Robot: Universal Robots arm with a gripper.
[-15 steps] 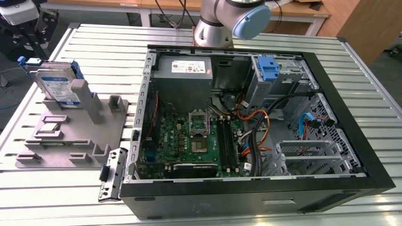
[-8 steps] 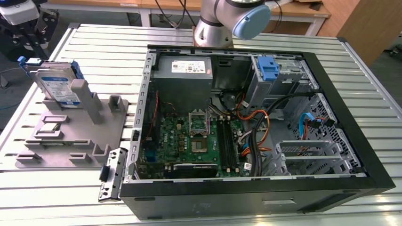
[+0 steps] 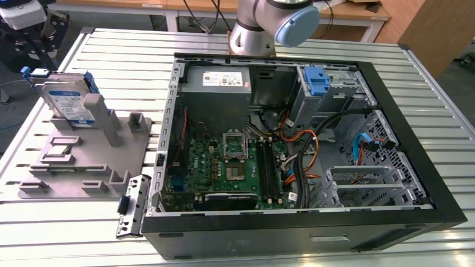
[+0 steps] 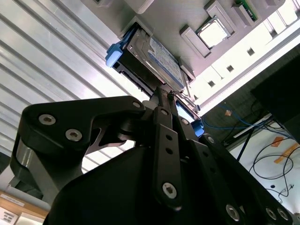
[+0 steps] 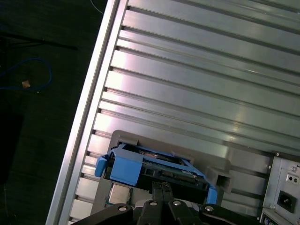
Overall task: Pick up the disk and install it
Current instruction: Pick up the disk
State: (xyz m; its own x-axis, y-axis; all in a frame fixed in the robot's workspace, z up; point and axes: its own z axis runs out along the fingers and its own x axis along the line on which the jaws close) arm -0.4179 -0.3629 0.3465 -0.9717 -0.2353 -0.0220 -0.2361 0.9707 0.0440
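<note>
While the open computer case (image 3: 415, 183) takes the centre and right of the exterior view on the slatted table (image 3: 133, 50), the disk (image 3: 68, 101) stands on edge in the grey stand (image 3: 82, 161) at the upper left, so I judge that pick-up is the step in hand. My gripper (image 5: 162, 186) sits at the disk's upper edge; I cannot tell whether it is clamped. Pick-up calls for a firm hold and a straight pull clear of the stand's posts, with open room above.

Disk (image 3: 68, 103) upright in grey fixture (image 3: 82, 161), gripper (image 3: 37, 58) above, open computer case (image 3: 297, 222) beside.
</note>
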